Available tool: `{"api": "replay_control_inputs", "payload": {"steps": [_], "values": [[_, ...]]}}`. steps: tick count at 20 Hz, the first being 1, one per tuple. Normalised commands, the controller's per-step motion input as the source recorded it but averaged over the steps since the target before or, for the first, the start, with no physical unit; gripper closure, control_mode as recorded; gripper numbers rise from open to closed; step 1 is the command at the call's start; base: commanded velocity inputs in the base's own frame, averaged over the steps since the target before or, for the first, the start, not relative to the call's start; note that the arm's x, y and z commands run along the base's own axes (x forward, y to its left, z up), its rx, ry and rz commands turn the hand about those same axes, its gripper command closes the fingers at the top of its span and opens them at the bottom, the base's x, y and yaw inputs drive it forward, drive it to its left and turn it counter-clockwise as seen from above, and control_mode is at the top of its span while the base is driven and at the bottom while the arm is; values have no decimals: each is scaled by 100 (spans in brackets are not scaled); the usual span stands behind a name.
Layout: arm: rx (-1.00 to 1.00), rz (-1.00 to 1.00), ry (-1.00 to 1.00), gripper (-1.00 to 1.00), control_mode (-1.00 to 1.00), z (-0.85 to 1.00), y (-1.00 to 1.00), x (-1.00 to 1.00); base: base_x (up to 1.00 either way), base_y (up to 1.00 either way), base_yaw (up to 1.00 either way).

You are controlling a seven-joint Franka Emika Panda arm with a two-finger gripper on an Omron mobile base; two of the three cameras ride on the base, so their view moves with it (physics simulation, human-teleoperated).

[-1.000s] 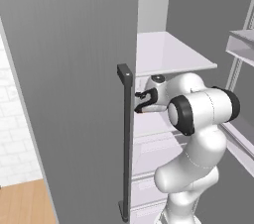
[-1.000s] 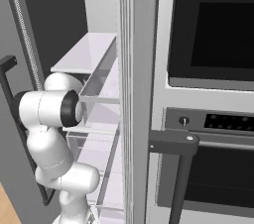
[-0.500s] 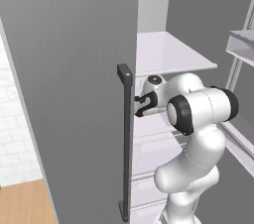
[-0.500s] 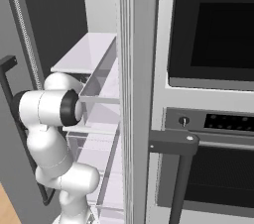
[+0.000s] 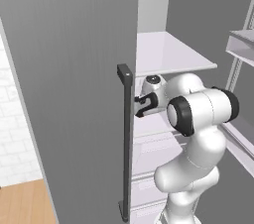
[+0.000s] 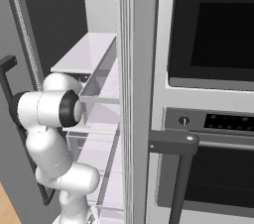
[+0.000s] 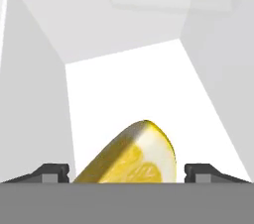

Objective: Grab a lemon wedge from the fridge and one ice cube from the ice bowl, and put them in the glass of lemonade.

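Reaching into the open fridge in the left base view, the arm holds its pincer just behind the door's dark bar handle, above a white shelf.

The right base view shows the arm beside clear door bins, with an oven alongside.

In the hand view the pincer stands open, fingertips on either side of the lemon wedge, which lies on the white floor of a walled bin, not yet gripped.
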Motion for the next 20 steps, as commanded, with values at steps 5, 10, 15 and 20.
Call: {"api": "replay_control_inputs", "payload": {"steps": [5, 10, 15, 20], "values": [[0, -2, 0, 100, -100, -2, 0, -22, 0, 0, 0], [0, -1, 0, 100, -100, -3, 0, -21, 0, 0, 0], [0, 0, -2, 100, -100, -1, -8, -57, 0, 0, 0], [2, 0, -3, 100, -100, 33, -13, -61, 0, 0, 0]]}}
